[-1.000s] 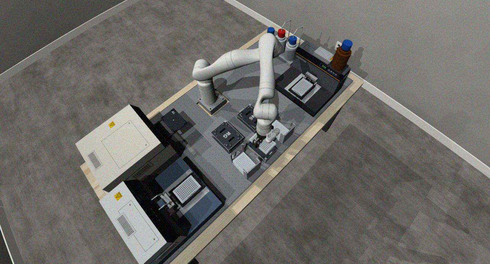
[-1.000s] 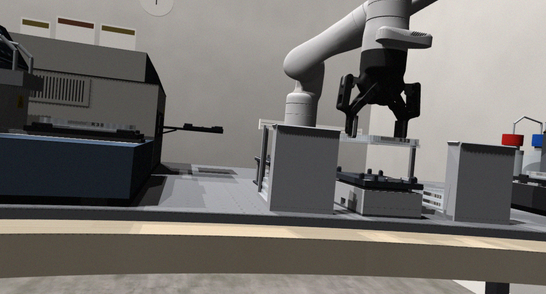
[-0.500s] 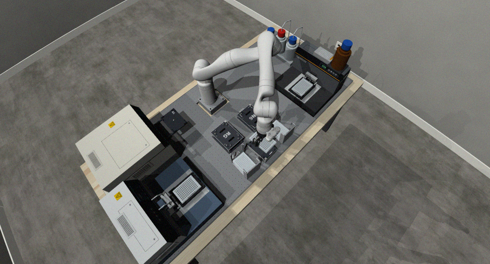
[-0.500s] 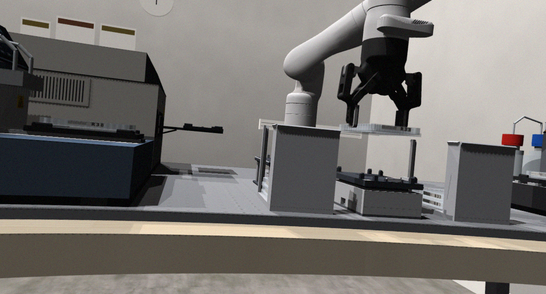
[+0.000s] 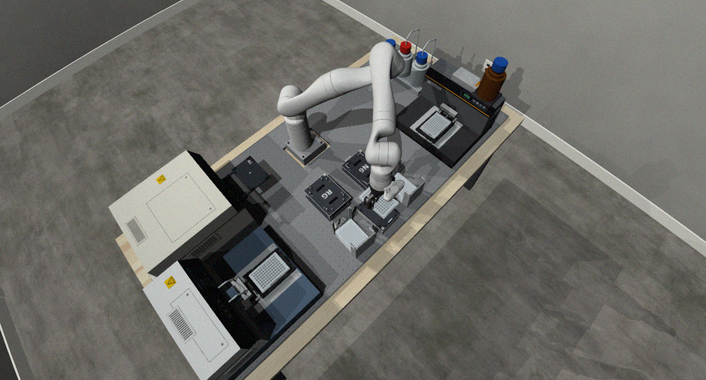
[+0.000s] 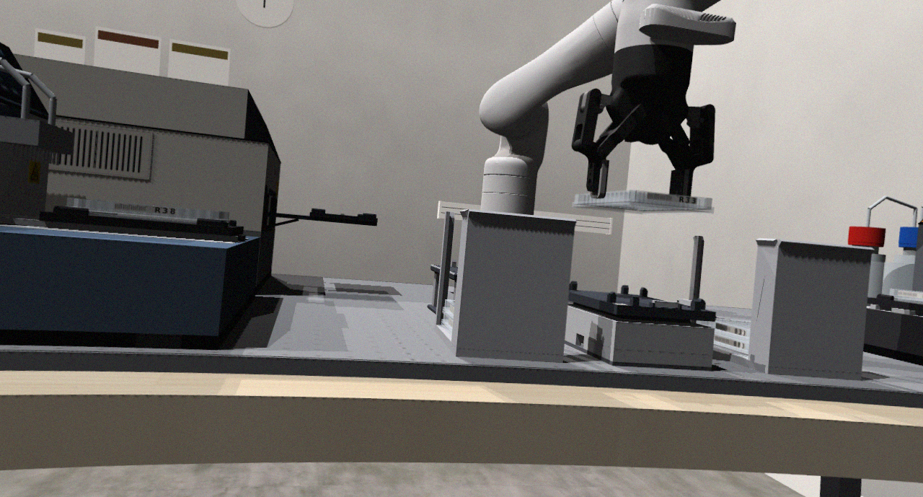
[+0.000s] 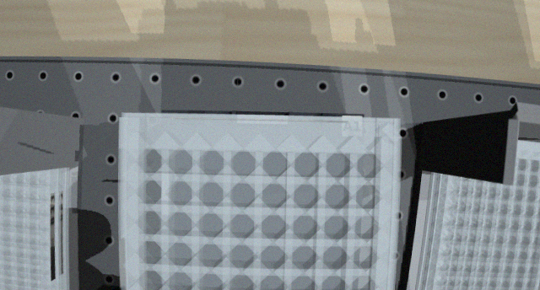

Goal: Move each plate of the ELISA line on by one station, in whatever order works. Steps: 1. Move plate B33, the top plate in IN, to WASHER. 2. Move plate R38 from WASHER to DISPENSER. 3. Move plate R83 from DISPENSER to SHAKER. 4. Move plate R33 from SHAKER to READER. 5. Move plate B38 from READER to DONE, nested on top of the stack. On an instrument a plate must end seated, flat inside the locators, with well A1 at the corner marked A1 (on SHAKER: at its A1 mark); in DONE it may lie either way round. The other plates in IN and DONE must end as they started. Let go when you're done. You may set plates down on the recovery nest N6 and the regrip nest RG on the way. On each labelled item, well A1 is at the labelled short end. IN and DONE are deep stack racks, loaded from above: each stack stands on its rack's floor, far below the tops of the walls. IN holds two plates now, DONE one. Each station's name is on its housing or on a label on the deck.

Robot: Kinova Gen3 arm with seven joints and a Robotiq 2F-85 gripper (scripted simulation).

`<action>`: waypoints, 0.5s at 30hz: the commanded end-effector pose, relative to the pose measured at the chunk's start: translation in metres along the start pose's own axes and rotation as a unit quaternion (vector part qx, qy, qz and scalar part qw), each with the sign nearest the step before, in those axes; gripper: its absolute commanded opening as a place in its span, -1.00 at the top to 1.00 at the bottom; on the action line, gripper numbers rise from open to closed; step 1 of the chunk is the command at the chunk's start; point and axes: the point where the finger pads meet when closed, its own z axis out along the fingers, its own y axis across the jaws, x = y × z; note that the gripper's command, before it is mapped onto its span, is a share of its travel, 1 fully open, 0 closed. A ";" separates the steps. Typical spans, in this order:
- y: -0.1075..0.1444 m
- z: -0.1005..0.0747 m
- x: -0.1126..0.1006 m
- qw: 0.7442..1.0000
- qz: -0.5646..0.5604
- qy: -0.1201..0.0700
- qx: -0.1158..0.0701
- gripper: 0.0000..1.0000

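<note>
My gripper (image 6: 639, 190) (image 5: 380, 198) is shut on plate R33 (image 6: 642, 200) (image 5: 385, 205) (image 7: 257, 197), a clear well plate. It grips the plate from above and holds it level, high over the dark SHAKER platform (image 6: 639, 304) (image 5: 388, 223). The plate's R33 label faces the exterior view. Plate R38 (image 6: 164, 208) (image 5: 268, 272) sits on the blue WASHER. Another plate (image 5: 435, 124) sits on the black DISPENSER at the far right. The READER's dark tray (image 6: 335, 218) (image 5: 248, 172) sticks out with no plate on it.
Two grey stack racks (image 6: 513, 280) (image 6: 810, 306) flank the shaker; plates show inside them in the wrist view (image 7: 29, 227) (image 7: 481, 231). Nests RG (image 5: 328, 194) and N6 (image 5: 359, 167) stand behind. Capped bottles (image 5: 493, 79) stand at the back right. The deck's wooden front edge (image 7: 270, 24) is close.
</note>
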 end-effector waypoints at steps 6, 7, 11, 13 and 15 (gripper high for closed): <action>0.000 -0.010 0.000 1.000 0.000 0.001 0.000 -0.88; 0.000 -0.011 0.000 1.000 0.000 0.001 0.000 -0.88; 0.000 -0.016 0.000 1.000 0.000 0.001 0.000 -0.88; 0.000 -0.019 0.000 1.000 0.000 0.001 0.000 -0.88; 0.000 -0.022 0.000 1.000 0.000 0.001 0.000 -0.88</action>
